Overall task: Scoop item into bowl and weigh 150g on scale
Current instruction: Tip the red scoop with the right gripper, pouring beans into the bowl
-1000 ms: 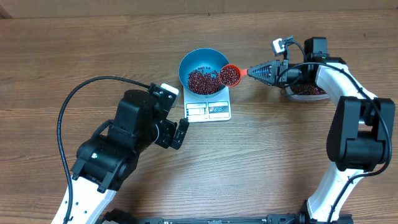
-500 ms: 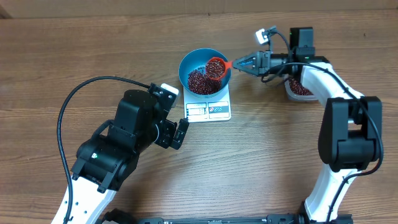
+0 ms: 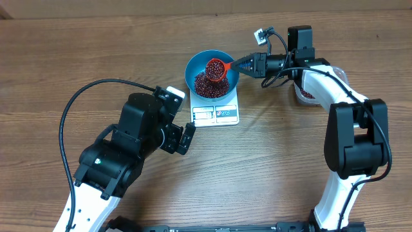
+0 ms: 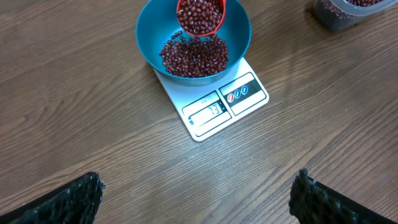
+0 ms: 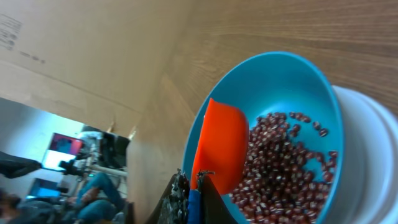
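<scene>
Now scoop [image 3: 216, 67] moved over bowl [image 3: 192, 71], tipping beans [image 3: 205, 84], R hand [image 3: 245, 63] gripping it, L hand [image 3: 184, 138] wide.

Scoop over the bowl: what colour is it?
The scoop is orange-red, shown best in the right wrist view.

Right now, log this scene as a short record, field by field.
bowl: blue, sits on the white scale, partly filled with red beans
scoop: orange, tilted over the bowl, loaded with beans
right pincer: shut on the scoop handle
left pincer: open, empty, back from the scale
container: clear, beans inside, right of the scale
</scene>
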Controlling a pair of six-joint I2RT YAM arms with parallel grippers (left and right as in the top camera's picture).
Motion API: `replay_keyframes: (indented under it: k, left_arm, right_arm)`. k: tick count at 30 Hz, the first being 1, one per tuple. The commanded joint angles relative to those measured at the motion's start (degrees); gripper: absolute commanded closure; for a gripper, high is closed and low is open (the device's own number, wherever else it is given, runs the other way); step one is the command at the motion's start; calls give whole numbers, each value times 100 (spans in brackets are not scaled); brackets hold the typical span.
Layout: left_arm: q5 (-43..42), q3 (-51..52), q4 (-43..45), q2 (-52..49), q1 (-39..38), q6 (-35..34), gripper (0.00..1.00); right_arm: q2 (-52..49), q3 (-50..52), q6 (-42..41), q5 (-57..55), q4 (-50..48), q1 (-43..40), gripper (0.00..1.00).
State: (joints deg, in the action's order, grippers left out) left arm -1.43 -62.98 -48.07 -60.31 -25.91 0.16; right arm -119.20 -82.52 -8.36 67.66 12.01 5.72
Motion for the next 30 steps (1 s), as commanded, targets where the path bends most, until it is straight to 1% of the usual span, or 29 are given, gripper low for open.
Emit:
replay_keyframes:
  k: [1,8,15,20,23,30]
  left_arm:
    - [37,20,7,33,-37,-35,0]
    - [37,20,7,33,-37,-35,1]
    - [37,20,7,33,-37,-35,0]
    - [37,20,7,33,-37,-35,1]
    - [37,20,7,33,-37,-35,0]
    - [37,20,7,33,-37,-35,0]
  right_arm:
    - [260,-157,516,-122,-39,28,96]
    - [452,-157,708,-437,44,33,96]
    - [857,-157,1172,-778,442,35,96]
    - [1128,-157,1340,-1088,673,35,96]
    - [1217,-157,1392,-1110,702,35,96]
    - [1303,-157,1825,-1241,857,116,96]
